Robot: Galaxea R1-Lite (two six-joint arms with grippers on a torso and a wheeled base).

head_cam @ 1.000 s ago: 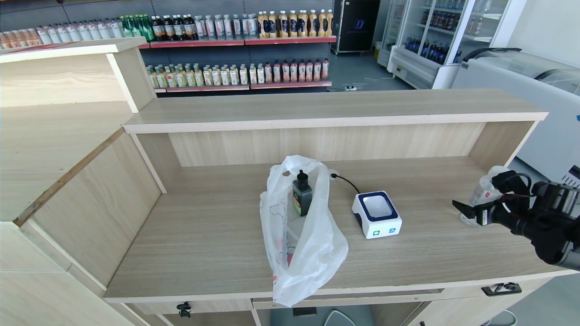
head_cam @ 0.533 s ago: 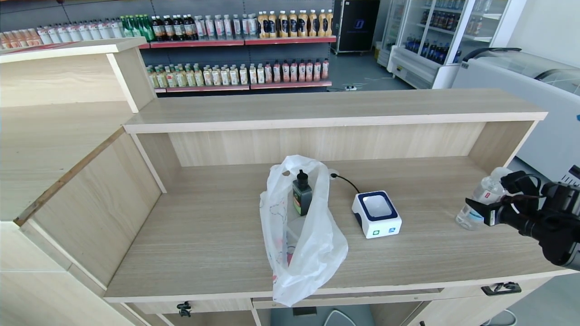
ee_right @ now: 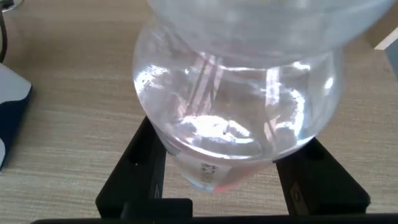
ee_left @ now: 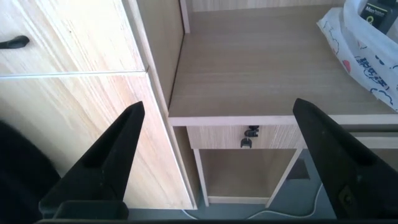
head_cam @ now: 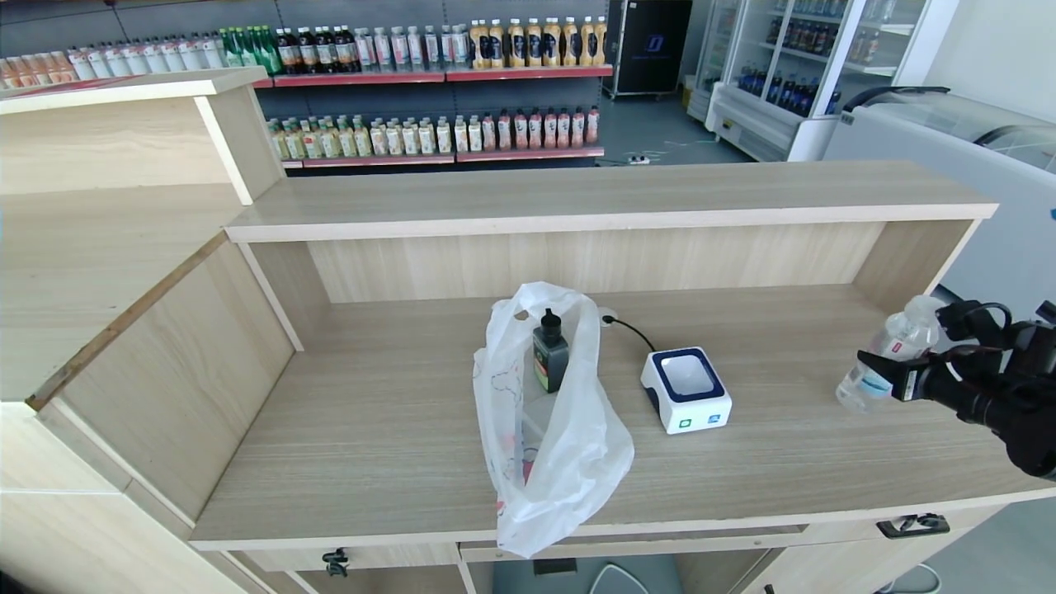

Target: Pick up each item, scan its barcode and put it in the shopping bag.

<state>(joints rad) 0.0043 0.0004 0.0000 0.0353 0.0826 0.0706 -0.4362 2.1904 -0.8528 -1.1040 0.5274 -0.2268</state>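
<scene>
Item 1, water bottle (head_cam: 903, 334): tilted over the counter's (head_cam: 396, 429) right end, right gripper (head_cam: 884, 371) jaws clamped around it, well apart from scanner (head_cam: 685, 388); present barcode squarely to scanner window, then bag (head_cam: 569, 445); left gripper (ee_left: 217, 107) jaws spread wide, holding nothing.

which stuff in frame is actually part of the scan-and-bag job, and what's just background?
In the job:
water bottle, held in the right gripper
scanner
shopping bag, with a dark bottle already inside

Just about:
drink shelves
glass-door fridges
chest freezer
left gripper, open, holding nothing, off the counter's front edge
</scene>
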